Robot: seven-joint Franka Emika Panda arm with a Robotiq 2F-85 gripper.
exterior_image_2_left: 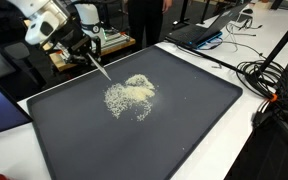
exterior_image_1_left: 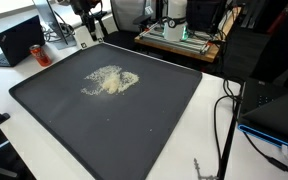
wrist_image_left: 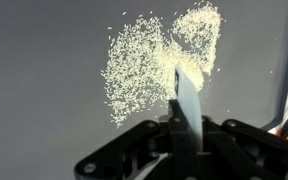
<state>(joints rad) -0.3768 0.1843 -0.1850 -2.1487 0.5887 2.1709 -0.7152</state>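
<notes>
Sweeping the scattered grains (exterior_image_2_left: 132,95), which lie about the middle of the dark tray (exterior_image_2_left: 209,115) on the table (exterior_image_2_left: 229,160), would go best, I judge, with the thin white blade (wrist_image_left: 187,100) held low against the tray and drawn slowly, so loose outliers gather rather than flick away. The end effector (exterior_image_2_left: 81,52) is pinching that blade tight over the grains; whether its tip touches the tray is unclear.

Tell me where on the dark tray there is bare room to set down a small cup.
The dark tray is bare all around the grain pile, widest toward the rim beside the cables. It is crowded only at the pile, where the gripper holds a thin blade over the grains.
</notes>
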